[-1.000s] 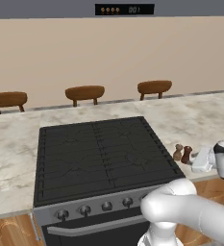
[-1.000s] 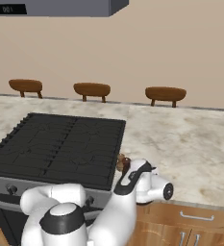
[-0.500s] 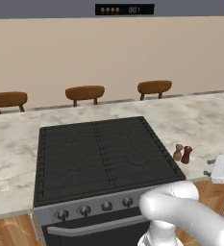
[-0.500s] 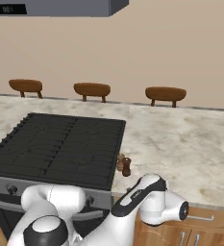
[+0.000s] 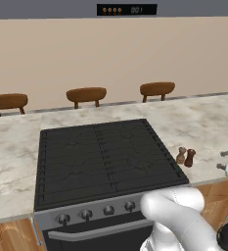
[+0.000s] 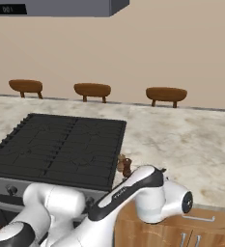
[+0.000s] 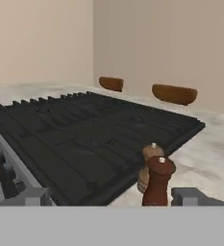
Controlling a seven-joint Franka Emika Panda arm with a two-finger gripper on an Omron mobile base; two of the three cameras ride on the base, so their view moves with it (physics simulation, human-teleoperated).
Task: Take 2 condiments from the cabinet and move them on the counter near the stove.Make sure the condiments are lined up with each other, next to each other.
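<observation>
Beside the right edge of the stove (image 5: 105,157), the two condiments stood upright on the counter (image 5: 198,122), the light brown shaker (image 5: 181,155) just next to the dark reddish-brown shaker (image 5: 189,158), close enough to read as a pair in a line. From the hand view the dark one (image 7: 157,181) stood in front and partly hid the light one (image 7: 149,166). The tool (image 7: 111,196) sat low and level with them, its tips spread wide apart with nothing between them. Judged from this layout, the placing step looked finished and both shakers were set down near the stove. The next move would call for drawing the tool straight back from the pair without knocking either one over.
</observation>
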